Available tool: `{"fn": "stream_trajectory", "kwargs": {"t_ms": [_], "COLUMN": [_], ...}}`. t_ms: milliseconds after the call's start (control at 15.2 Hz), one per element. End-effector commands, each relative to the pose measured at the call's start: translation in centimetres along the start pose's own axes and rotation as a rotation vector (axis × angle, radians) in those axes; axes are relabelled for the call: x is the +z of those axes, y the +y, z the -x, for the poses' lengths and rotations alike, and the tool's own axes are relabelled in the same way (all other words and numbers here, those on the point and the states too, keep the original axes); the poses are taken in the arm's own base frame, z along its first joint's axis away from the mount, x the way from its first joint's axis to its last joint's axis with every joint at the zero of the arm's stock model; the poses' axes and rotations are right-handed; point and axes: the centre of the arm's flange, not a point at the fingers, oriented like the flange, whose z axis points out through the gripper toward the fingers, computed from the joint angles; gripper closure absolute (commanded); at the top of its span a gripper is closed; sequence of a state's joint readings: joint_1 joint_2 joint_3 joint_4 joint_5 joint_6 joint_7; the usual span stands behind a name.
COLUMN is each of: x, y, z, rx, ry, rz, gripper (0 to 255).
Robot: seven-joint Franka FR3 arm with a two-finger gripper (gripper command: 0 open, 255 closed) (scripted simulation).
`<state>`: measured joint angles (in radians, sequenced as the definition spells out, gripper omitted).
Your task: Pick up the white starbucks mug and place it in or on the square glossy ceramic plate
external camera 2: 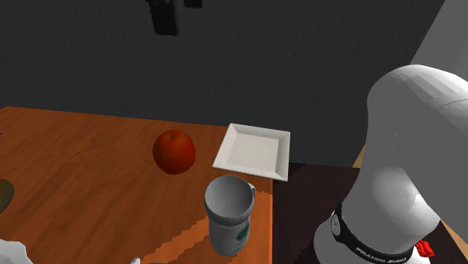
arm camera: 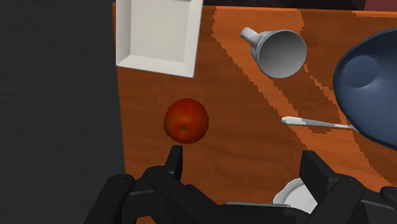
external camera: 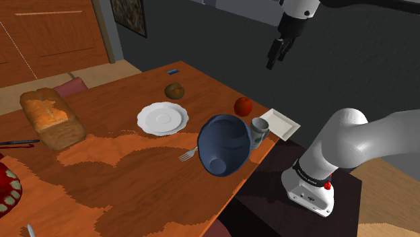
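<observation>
The white arm [external camera: 350,138] rises, elbow bent, and reaches overhead. The black gripper [external camera: 275,57] hangs high and points downward, its fingers [arm camera: 173,160] standing well apart, the wrist seemingly tilted a little.

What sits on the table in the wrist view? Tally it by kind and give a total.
Plates: 2, the square plate and the round plate
Mug: 1
Bowl: 1, dark blue
Fork: 1
Apple: 1, red
Total: 6
</observation>
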<state>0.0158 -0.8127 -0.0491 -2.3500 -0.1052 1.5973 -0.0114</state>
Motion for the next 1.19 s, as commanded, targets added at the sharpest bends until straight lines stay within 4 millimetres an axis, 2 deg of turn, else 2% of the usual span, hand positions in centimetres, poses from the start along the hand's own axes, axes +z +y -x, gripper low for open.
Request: {"fn": "stream_trajectory", "kwargs": {"t_ms": [0, 1122], "x": [0.0, 20.2], "y": [0.0, -7.6], "z": [0.0, 3.6], "rx": [0.000, -0.189], "ry": [0.000, -0.066], "rz": [0.000, -0.084], "gripper": [0, 0]}}
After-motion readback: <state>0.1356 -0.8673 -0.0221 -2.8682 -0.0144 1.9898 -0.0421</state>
